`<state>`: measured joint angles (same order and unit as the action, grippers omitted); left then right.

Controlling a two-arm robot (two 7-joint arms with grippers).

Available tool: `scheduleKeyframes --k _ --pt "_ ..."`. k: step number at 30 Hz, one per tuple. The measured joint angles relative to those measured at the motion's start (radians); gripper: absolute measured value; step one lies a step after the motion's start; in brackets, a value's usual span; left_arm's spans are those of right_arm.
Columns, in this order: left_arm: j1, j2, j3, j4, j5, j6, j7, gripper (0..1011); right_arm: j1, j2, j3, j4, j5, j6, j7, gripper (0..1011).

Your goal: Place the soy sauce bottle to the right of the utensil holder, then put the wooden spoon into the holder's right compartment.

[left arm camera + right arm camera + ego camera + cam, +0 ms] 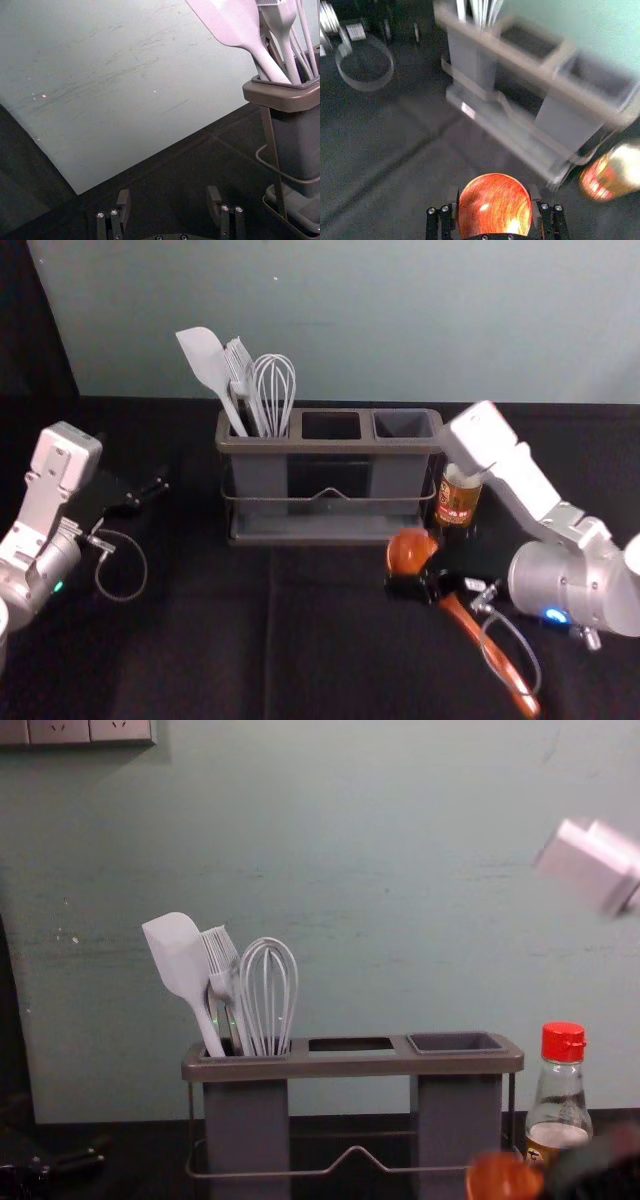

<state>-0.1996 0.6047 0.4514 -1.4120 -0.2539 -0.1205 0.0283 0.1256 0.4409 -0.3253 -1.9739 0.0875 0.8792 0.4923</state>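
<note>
Held the wooden spoon in the right gripper, in front of the right end of the utensil holder. Had the long handle slanting to the near side, with the round bowl closer to the holder. Kept the claw part way open, with its fingers against both sides of the bowl.

Had the left gripper out to the left of the holder, with wide-apart fingers and nothing in its grip.

Saw the soy sauce bottle standing up just beside the holder, on its right, with a red cap on top. Found a spatula, a brush and a whisk in the left compartment, heads up. Saw open tops on the middle compartment and the right compartment. Farthest back, saw a gray-green wall with sockets high on the left.
</note>
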Motion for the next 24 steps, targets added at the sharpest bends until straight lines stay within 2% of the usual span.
scheduleKeyframes --k 1,2,3,5,6,7,9,10,12,15,16,17,19,20,24 --pt "0.0 0.0 0.0 0.0 0.0 0.0 0.0 1005 -0.01 -0.004 0.009 -0.01 0.003 -0.023 -0.008 840" --pt "0.0 0.0 0.0 0.0 0.0 0.0 0.0 1005 -0.034 -0.012 0.028 -0.036 0.008 -0.07 -0.026 840" --pt "0.0 0.0 0.0 0.0 0.0 0.0 0.0 1005 -0.034 -0.012 0.028 -0.036 0.008 -0.07 -0.026 840" --pt "0.0 0.0 0.0 0.0 0.0 0.0 0.0 1005 -0.072 -0.023 0.058 -0.075 0.022 -0.161 -0.052 840" --pt "0.0 0.0 0.0 0.0 0.0 0.0 0.0 1005 -0.072 -0.023 0.058 -0.075 0.022 -0.161 -0.052 840" --pt "0.0 0.0 0.0 0.0 0.0 0.0 0.0 1005 -0.092 -0.028 0.073 -0.092 0.029 -0.21 -0.066 840" --pt "0.0 0.0 0.0 0.0 0.0 0.0 0.0 1005 -0.113 -0.033 0.088 -0.108 0.036 -0.26 -0.08 840" --pt "0.0 0.0 0.0 0.0 0.0 0.0 0.0 1005 -0.134 -0.039 0.104 -0.12 0.045 -0.313 -0.091 840" --pt "0.0 0.0 0.0 0.0 0.0 0.0 0.0 1005 -0.153 -0.044 0.119 -0.128 0.054 -0.361 -0.101 840" --pt "0.0 0.0 0.0 0.0 0.0 0.0 0.0 1005 -0.194 -0.055 0.149 -0.129 0.076 -0.497 -0.119 840" --pt "0.0 0.0 0.0 0.0 0.0 0.0 0.0 1005 -0.194 -0.055 0.149 -0.129 0.076 -0.497 -0.119 840" --pt "0.0 0.0 0.0 0.0 0.0 0.0 0.0 1005 -0.207 -0.06 0.156 -0.126 0.077 -0.555 -0.13 840" --pt "0.0 0.0 0.0 0.0 0.0 0.0 0.0 1005 -0.217 -0.063 0.16 -0.119 0.078 -0.61 -0.139 840" --pt "0.0 0.0 0.0 0.0 0.0 0.0 0.0 1005 -0.225 -0.068 0.164 -0.109 0.079 -0.659 -0.148 840" --pt "0.0 0.0 0.0 0.0 0.0 0.0 0.0 1005 -0.235 -0.08 0.173 -0.082 0.087 -0.766 -0.165 840"
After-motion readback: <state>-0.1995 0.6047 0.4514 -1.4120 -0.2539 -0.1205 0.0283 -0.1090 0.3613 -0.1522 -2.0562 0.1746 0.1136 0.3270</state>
